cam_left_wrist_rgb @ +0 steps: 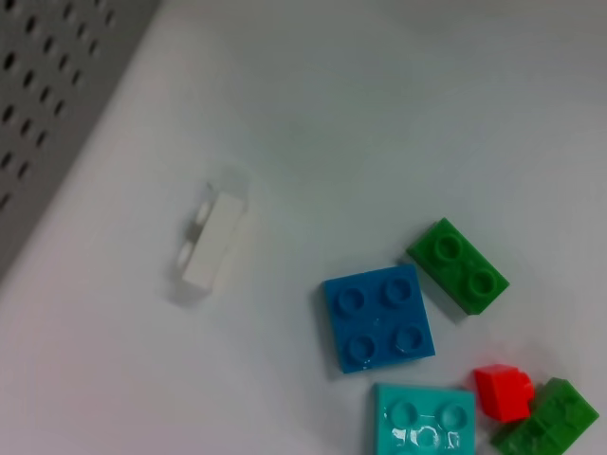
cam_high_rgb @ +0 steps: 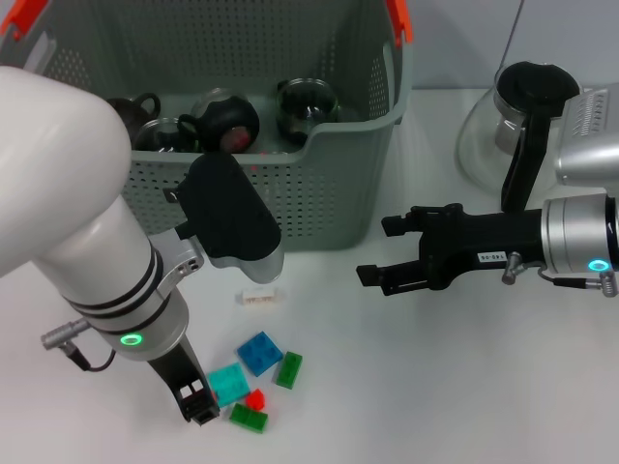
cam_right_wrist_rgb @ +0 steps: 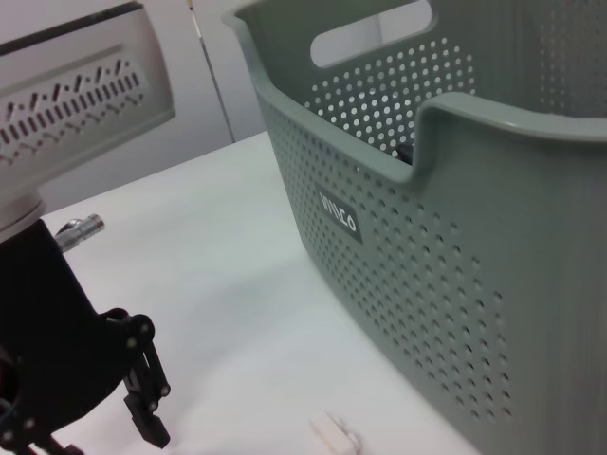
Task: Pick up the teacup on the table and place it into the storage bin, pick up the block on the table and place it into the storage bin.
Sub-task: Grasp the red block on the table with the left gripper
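The grey-green storage bin [cam_high_rgb: 319, 184] stands at the back of the table, its front wall and black label [cam_right_wrist_rgb: 339, 215] showing in the right wrist view. Several dark glass teacups [cam_high_rgb: 227, 118] lie inside it. A white block [cam_high_rgb: 259, 296] [cam_left_wrist_rgb: 211, 242] [cam_right_wrist_rgb: 337, 434] lies just in front of the bin. Nearer me sits a cluster: a blue block [cam_high_rgb: 259, 352] [cam_left_wrist_rgb: 379, 318], a cyan one [cam_high_rgb: 228, 384], two green ones [cam_high_rgb: 288, 369] and a small red one [cam_high_rgb: 255, 397]. My left gripper [cam_high_rgb: 198, 401] is low beside the cluster's left edge. My right gripper [cam_high_rgb: 382, 249] hovers open and empty, right of the bin's front corner.
A glass carafe [cam_high_rgb: 503, 126] with a black handle stands at the back right, behind my right arm. My bulky left arm [cam_high_rgb: 87, 222] covers the bin's left front. The bin wall [cam_left_wrist_rgb: 47, 95] is close to the white block.
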You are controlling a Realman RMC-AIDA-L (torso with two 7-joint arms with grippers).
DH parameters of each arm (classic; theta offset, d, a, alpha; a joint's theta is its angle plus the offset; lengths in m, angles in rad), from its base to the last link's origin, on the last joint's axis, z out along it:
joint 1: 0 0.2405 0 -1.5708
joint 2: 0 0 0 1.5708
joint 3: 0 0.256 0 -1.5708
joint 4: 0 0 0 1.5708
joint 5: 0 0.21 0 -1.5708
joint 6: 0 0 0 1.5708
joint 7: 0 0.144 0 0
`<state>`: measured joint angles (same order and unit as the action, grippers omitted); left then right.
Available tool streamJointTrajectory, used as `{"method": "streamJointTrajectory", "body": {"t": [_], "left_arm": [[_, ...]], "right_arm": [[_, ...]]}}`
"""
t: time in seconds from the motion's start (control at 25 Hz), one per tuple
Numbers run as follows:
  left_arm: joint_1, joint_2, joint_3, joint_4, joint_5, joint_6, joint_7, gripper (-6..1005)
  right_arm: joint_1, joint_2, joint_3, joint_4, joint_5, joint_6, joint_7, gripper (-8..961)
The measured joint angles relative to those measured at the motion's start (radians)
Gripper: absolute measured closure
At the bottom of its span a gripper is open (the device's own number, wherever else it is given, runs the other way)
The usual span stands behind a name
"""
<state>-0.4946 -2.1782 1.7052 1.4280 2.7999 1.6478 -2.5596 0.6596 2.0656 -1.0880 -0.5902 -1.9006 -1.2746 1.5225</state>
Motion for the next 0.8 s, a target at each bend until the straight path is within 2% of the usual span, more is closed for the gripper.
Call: {"method": "streamJointTrajectory", "body": {"t": [0.12,0.52,0.8], "left_arm": [[0.001,0.0,0.002,-0.001,0.0,-0.002,0.0,484],[0.003,0.0,0.033,-0.011,-0.004,-0.005,-0.001,576],[0.004,0.0,0.043,-0.015,-0.005,-0.016,-0.002,606]], "right_arm": [[0.0,0.002,0.002,0.002,0.0,0.001,-0.005,7],[-0.003,0.004,0.005,0.007,0.0,0.005,-0.014,6],[-0.003,0.005,0.007,0.007,0.0,0.005,-0.016,6]]}}
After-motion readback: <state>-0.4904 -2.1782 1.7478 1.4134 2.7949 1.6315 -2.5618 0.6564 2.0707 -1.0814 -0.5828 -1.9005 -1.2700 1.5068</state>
